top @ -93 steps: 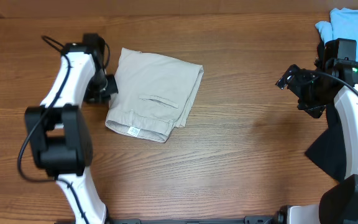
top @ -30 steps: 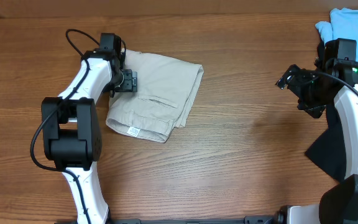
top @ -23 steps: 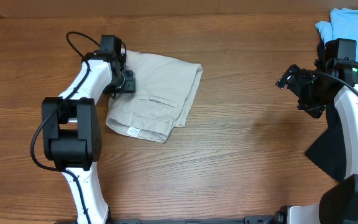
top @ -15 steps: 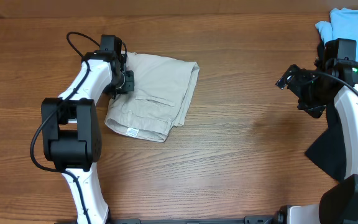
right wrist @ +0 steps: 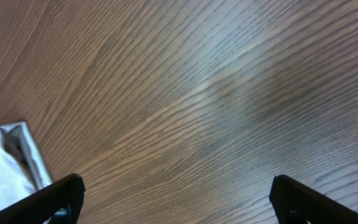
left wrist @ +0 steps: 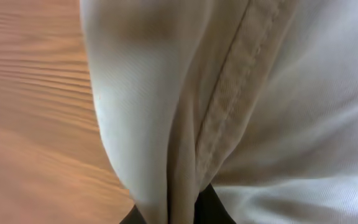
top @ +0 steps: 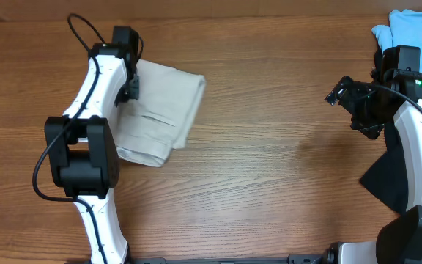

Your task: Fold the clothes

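The khaki shorts (top: 163, 110) lie folded in the far-left part of the table (top: 269, 169), and their left edge runs up into the left claw (top: 129, 86). The claw is pinched tight on that edge: in the left wrist view a bunched fold of the shorts (left wrist: 135, 93) with a stitched seam (left wrist: 229, 106) rises from the claw (left wrist: 173, 213), and only dark slivers of the fingers (left wrist: 213, 208) show beside it (the cloth fills most of the view). The waistband end of the shorts lies nearer the front edge, partly hidden under the left arm (top: 97, 81), which reaches from its base near the front-left towards the far edge.

The right arm (top: 416, 139) stands bent along the right edge, its right claw (top: 339, 94) pointing left, well apart from the shorts. Its fingers (right wrist: 58, 196) stand wide apart over bare wood, holding nothing.

A light blue garment (top: 409, 22) lies in the far-right corner, and a black garment (top: 383, 183) lies by the right edge.
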`<state>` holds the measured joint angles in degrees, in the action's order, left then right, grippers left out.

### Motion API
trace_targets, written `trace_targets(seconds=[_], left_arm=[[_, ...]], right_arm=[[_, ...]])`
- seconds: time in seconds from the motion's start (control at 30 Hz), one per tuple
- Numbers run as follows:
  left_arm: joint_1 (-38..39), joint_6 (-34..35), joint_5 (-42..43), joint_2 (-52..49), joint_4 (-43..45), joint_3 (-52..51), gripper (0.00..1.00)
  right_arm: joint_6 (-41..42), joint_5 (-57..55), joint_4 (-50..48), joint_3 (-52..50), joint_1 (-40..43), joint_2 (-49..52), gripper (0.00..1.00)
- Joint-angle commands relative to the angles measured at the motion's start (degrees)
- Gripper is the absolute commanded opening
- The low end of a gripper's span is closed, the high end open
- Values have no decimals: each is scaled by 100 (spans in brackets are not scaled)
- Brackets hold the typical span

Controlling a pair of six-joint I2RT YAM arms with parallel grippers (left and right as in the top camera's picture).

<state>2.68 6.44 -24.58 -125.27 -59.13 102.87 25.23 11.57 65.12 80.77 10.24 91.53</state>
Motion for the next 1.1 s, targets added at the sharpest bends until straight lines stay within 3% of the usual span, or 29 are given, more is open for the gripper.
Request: trace_targets(seconds=[0.0,0.23,0.53,0.67,0.8,0.83,0.9,0.93,0.97,1.07], left_arm=[[-116,2,-1635,-39,0,227,4],[-597,-4,-1976,-39,197,232,4],[-1609,-535,-1902,-39,1034,232,4],[-1884,-1115,-1386,-39,1386,232,4],[-2094,-1272,-981,-39,1703,232,7],[-2135,-1272,-988,-39,1766,232,13],[-2203,-1344,-999,-39,1880,232,46],[-2227,-1403,-1062,-39,1943,232,89],[-2232,-1403,-1150,-39,2002,232,98],[-2221,-1373,-1495,-26,2061,328,100]], right_arm=[[-17,-44,-31,42,11,-9,100],[-15,-44,-31,42,11,-9,100],[-17,-44,-31,42,11,-9,100],[-17,-44,-31,42,11,-9,100],[-15,-44,-31,42,11,-9,100],[-15,-44,-31,42,11,-7,100],[-15,-44,-31,42,11,-9,100],[-15,-44,-31,42,11,-9,100],[-15,-44,-31,42,11,-9,100],[-15,-44,-31,42,11,-9,100]])
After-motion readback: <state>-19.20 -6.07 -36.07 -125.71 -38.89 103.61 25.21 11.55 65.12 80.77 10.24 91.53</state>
